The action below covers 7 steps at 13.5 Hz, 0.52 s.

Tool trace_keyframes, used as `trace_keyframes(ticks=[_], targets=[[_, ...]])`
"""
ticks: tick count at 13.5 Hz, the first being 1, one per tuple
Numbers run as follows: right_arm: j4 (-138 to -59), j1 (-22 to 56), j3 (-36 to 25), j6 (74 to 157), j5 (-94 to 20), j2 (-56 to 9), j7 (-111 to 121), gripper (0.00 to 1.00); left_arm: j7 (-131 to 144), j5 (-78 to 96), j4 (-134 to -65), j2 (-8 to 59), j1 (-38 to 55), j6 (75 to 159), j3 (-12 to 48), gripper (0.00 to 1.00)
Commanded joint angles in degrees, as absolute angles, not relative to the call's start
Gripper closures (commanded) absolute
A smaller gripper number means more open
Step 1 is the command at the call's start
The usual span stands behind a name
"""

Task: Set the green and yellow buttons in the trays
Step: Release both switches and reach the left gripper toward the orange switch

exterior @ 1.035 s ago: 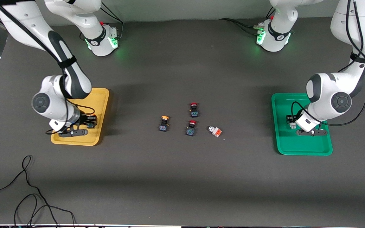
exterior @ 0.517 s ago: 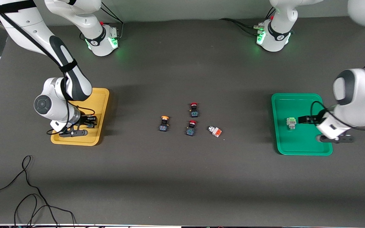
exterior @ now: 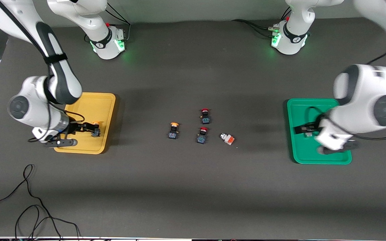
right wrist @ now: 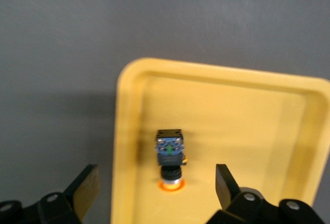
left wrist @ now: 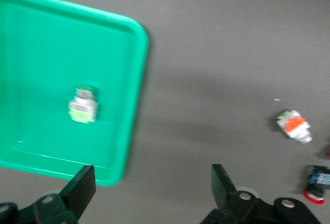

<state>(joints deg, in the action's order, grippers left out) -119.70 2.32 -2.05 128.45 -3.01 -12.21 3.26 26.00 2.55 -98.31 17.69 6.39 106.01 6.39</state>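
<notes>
The yellow tray (exterior: pixel 94 105) holds one yellow button (exterior: pixel 95 129), also seen lying in it in the right wrist view (right wrist: pixel 170 158). My right gripper (exterior: pixel 84 128) hangs open and empty just above that button (right wrist: pixel 154 193). The green tray (exterior: pixel 305 108) holds a white-grey button with a light green part (exterior: pixel 308 134), which also shows in the left wrist view (left wrist: pixel 82 105). My left gripper (exterior: pixel 308 128) is open and empty over that tray's edge (left wrist: pixel 152 193). On the table's middle lie a second yellow button (exterior: pixel 173 130) and a white-grey button with an orange part (exterior: pixel 227 138).
Two red-capped black buttons (exterior: pixel 205 115) (exterior: pixel 202 135) lie between the loose yellow button and the white-orange one. A black cable (exterior: pixel 28 201) loops on the table near the front camera at the right arm's end. Both trays show in the wrist views (left wrist: pixel 41 43) (right wrist: pixel 247 110).
My right gripper has opened, let go of the yellow button in the yellow tray and risen. My left gripper left the white-green button in the green tray, lifted, and swung back over the tray.
</notes>
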Motion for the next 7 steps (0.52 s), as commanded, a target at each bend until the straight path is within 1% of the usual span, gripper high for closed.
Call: trace_keyframes(ticks=[1,3,5,7], targets=[[-115.42,2.55,2.53,123.85,-4.04,-10.20,-3.65,0.00,40.90,2.90,-97.03,20.29,14.48,109.41,5.54,0.00],[-112.34,2.46,8.67,123.92,-4.04,-11.16,-14.19,0.00,52.85,5.43,-97.03,21.53,18.18,113.62,5.62,0.00],[-110.22,2.55,13.69,124.71,-3.43,-13.96,-22.02,0.00,64.46,5.54,-96.94,22.67,21.69,116.70,5.63,0.00],[-108.90,3.42,18.26,128.48,-2.82,-17.39,-28.80,0.00,70.47,5.10,-96.94,23.99,23.81,119.61,5.63,0.00]])
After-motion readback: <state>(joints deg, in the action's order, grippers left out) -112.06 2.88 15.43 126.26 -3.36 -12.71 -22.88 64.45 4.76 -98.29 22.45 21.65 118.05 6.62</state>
